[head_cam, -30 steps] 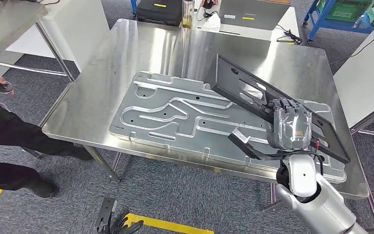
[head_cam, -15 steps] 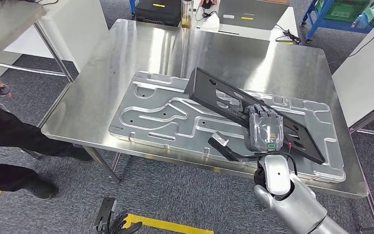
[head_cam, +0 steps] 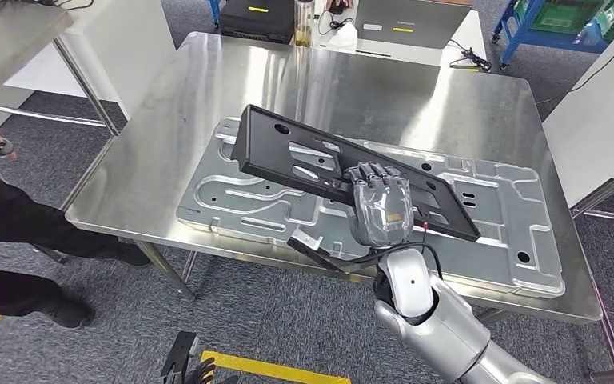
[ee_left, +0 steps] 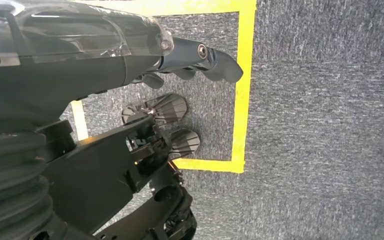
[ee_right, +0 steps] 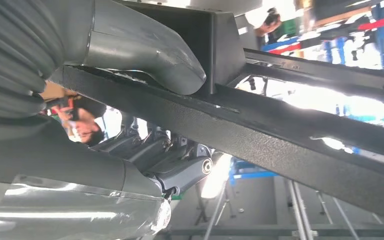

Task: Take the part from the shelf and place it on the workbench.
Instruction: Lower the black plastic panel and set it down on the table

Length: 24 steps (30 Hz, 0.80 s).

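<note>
Your right hand (head_cam: 380, 210), still grasping the black part (head_cam: 288, 156), has carried it leftward (tilted) over the tabletop (head_cam: 168, 104), so lowering comes next.

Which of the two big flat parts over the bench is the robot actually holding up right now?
The black panel, gripped by the right hand and tilted above the bench. The silver grooved plate lies flat on the steel workbench, untouched.

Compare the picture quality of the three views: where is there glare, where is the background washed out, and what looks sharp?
Head view: sharp, with bright glare streaks on the steel workbench. Right wrist view: background behind the black part is washed out; the right hand is close and soft. Left wrist view: evenly lit, carpet and yellow floor tape sharp.
</note>
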Tool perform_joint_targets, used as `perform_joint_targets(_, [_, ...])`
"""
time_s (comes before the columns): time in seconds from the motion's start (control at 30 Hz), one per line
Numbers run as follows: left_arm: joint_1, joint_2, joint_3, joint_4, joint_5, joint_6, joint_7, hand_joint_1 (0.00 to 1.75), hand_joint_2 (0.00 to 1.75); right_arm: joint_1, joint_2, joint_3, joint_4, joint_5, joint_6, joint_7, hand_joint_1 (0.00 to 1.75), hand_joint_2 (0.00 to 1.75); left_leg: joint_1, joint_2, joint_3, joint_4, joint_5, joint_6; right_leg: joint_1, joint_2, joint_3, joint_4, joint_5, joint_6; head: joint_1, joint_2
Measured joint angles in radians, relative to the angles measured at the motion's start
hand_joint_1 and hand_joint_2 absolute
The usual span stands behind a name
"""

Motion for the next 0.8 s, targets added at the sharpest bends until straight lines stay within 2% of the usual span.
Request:
perform_joint_targets(0.23, [0.001,-0.003,0.0,0.0,0.0,-0.001,0.005,0.0,1.75,-0.026,0.034,0.043,0.023,-0.004,-0.002,0.0,1.75,1.75,0.0,-0.01,-0.001,0.0,0.0,0.0,0.0,-0.004,0.0,0.0,0.0,0.0,0.001,0.0])
perform_joint_targets(0.8, [0.005,-0.003,0.0,0.002,0.001,-0.011,0.012,0.0,1.75,-0.074,0.084,0.114,0.092,-0.045,0.003,0.0,1.75,1.75,0.0,-0.015,-0.002,0.0,0.0,0.0,-0.001,-0.008,0.0,-0.001,0.0,-0.001,0.001,0.0])
